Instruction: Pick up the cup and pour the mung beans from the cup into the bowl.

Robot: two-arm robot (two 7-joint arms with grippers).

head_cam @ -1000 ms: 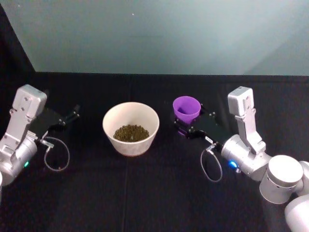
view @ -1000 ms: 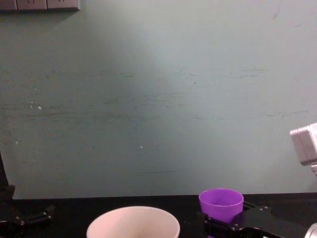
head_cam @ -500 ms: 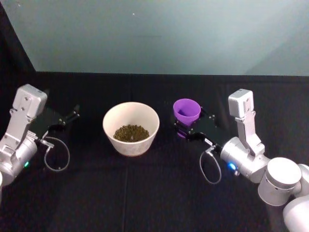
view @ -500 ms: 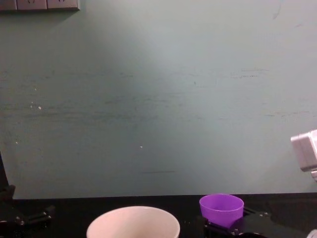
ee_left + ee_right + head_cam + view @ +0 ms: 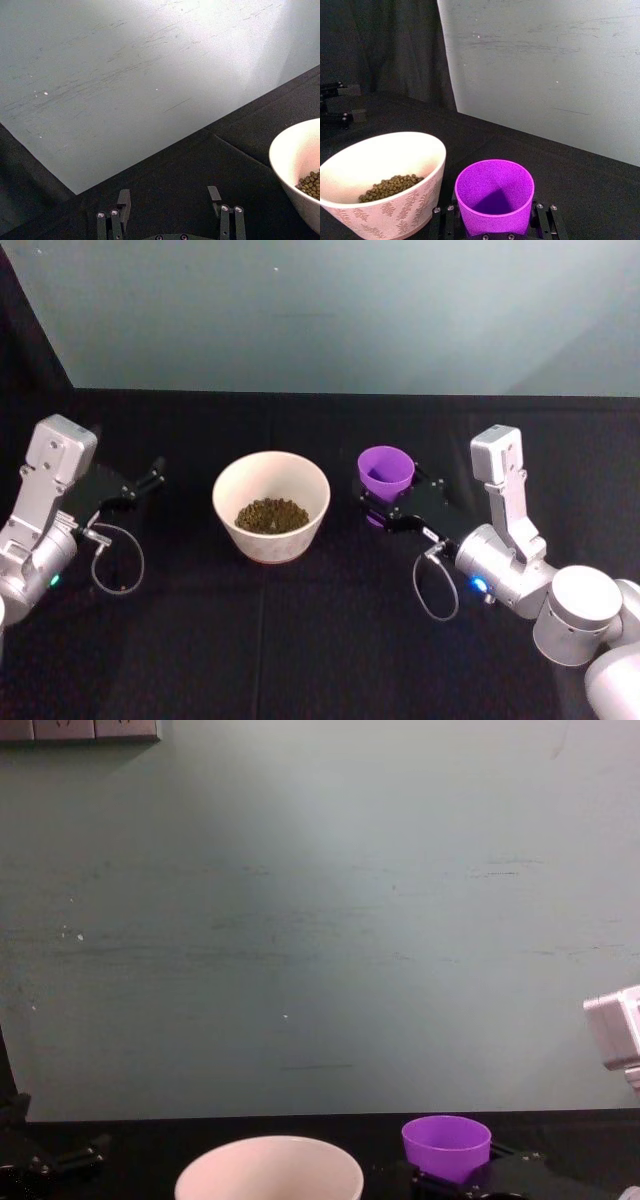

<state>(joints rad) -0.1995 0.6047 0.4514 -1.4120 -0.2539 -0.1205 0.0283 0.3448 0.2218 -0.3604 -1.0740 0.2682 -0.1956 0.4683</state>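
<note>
**Inspector:** Report the position of the small bright purple tapered plastic cup (image 5: 386,470).

**Assistant:** It stands upright on the black cloth-covered table (image 5: 300,640), just to the right of the wide round off-white bowl (image 5: 271,505), close to it but apart. In the right wrist view the cup (image 5: 494,196) appears empty inside; I see only purple wall and floor.

**Inspector:** And the mung beans?

**Assistant:** A heap of small green-brown beans (image 5: 271,515) lies in the bottom of the bowl. The right wrist view shows a faint leaf pattern on the bowl's (image 5: 395,210) outer wall.

**Inspector:** State of the right gripper (image 5: 385,508)?

**Assistant:** Its black fingers sit on either side of the cup's lower part, closed against it. The cup's base looks to be at table level; whether it rests there, I cannot tell.

**Inspector:** The left gripper (image 5: 152,476)?

**Assistant:** It hangs well to the left of the bowl, low over the table, holding nothing. In its wrist view the fingers (image 5: 123,201) are spread wide with bare cloth between them.
</note>
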